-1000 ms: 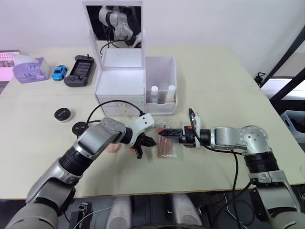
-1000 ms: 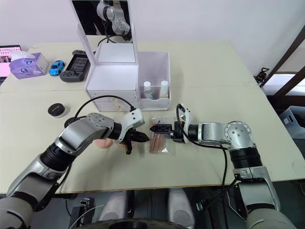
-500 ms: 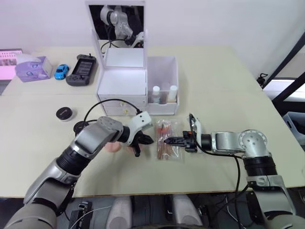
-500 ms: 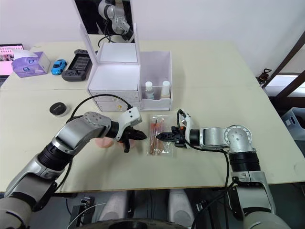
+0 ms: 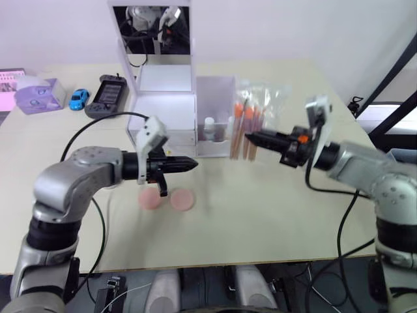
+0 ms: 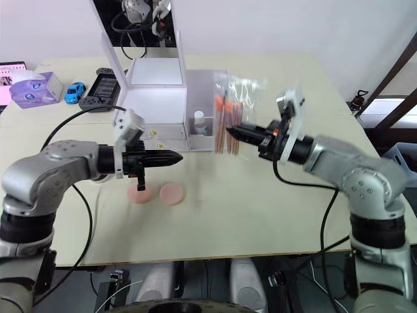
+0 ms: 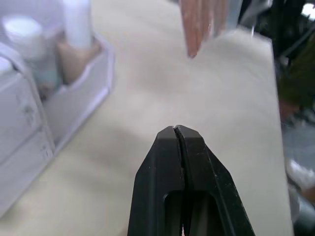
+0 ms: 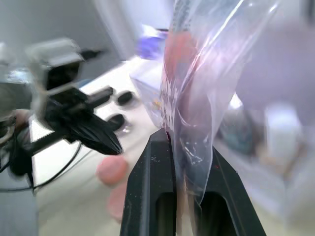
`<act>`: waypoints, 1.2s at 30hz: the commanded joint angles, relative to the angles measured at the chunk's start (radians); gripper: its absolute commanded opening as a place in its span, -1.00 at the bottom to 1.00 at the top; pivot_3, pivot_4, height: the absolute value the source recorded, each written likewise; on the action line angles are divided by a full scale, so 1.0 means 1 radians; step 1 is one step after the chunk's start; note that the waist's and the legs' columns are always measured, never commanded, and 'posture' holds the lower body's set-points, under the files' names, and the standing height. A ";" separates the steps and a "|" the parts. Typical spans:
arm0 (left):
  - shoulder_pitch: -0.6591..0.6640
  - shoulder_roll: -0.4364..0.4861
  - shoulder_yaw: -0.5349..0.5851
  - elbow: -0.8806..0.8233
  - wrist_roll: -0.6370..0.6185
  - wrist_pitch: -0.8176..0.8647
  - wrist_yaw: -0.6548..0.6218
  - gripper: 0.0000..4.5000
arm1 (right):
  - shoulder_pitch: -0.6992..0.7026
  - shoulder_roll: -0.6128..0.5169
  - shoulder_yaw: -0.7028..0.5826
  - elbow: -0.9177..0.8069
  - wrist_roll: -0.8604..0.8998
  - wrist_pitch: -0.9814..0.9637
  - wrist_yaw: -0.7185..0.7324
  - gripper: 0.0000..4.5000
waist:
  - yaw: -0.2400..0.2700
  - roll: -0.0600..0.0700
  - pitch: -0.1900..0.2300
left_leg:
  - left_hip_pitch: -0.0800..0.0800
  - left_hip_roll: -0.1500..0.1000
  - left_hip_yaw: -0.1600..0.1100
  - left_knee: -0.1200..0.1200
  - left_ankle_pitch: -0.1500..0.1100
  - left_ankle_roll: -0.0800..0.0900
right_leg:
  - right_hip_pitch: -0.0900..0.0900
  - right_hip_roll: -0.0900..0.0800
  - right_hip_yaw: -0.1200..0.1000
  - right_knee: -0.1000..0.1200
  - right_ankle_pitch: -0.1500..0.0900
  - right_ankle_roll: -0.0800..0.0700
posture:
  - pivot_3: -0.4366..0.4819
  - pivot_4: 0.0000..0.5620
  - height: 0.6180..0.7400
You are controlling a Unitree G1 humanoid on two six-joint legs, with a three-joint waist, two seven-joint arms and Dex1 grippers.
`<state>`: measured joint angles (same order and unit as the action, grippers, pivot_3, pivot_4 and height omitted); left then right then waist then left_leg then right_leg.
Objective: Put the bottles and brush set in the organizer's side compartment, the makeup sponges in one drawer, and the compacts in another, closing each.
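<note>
The left gripper (image 5: pixel 189 163) hangs over the beige table (image 5: pixel 273 215) with its 2 black fingers pressed together and nothing between them. Just below and beside its tip lie the 2 round pink makeup sponges (image 5: pixel 168 200), flat on the table. Ahead of that tip stands the white plastic organizer (image 5: pixel 168 117) with its mirrored lid raised; both front drawers appear closed. Its open side compartment (image 5: pixel 217 124) already contains 2 small white-capped bottles (image 5: pixel 210 126).

The right gripper (image 5: pixel 253 137) pinches the clear plastic bag of orange-handled brushes (image 5: pixel 246 120) partway up, around the handles; the bag hangs roughly upright, next to the side compartment and off the table.

Recommended procedure for the step in hand:
1. Keep the pinch firm; the bag film probably slips easily.
2. Carry the bag over the compartment's free space, clear of the 2 bottles.
3. Lower it until the bag rests inside the walls, then release.
4. Hold the left gripper clear of the path.
</note>
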<state>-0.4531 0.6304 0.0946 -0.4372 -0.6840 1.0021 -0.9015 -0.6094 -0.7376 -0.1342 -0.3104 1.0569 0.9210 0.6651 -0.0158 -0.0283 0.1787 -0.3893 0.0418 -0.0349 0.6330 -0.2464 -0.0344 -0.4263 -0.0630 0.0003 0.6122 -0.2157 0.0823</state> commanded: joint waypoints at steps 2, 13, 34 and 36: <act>0.025 -0.027 0.113 -0.052 -0.128 -0.018 0.024 -1.00 | -0.227 -0.019 0.164 0.199 -0.296 -0.266 0.255 -0.98 | 0.000 0.000 0.000 | 0.000 0.000 0.001 0.000 0.000 0.000 | 0.000 0.000 0.000 0.000 0.001 -0.001 | -0.05 -0.47 1.00; 0.082 -0.019 0.159 -0.106 -0.297 0.029 0.155 -1.00 | -0.771 0.280 0.308 1.310 -0.805 -1.104 0.510 -0.98 | -0.005 0.000 0.001 | 0.000 0.000 0.002 -0.002 0.000 0.000 | -0.001 0.001 0.002 0.000 0.003 -0.004 | -0.05 -0.47 1.00; 0.154 0.085 0.177 -0.158 -0.417 0.021 0.268 -1.00 | -0.796 0.489 0.166 1.646 -1.034 -1.311 0.352 -0.98 | -0.029 0.002 0.003 | 0.001 0.001 0.002 -0.002 0.002 -0.004 | -0.001 0.001 0.003 0.002 0.004 -0.005 | -0.05 -0.47 1.00; 0.154 0.092 0.176 -0.159 -0.424 0.020 0.274 -1.00 | -0.794 0.495 0.168 1.649 -1.055 -1.316 0.346 -0.98 | -0.028 0.002 0.003 | 0.001 0.001 0.002 -0.002 0.002 -0.004 | -0.001 0.001 0.003 0.002 0.004 -0.005 | -0.05 -0.47 1.00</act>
<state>-0.2908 0.7096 0.2503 -0.5681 -1.0828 1.0373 -0.6338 -1.3893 -0.2494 0.0507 1.3469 0.0118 -0.3784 1.0221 -0.0437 -0.0264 0.1812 -0.3880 0.0423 -0.0328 0.6306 -0.2445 -0.0379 -0.4271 -0.0620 0.0036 0.6141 -0.2121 0.0775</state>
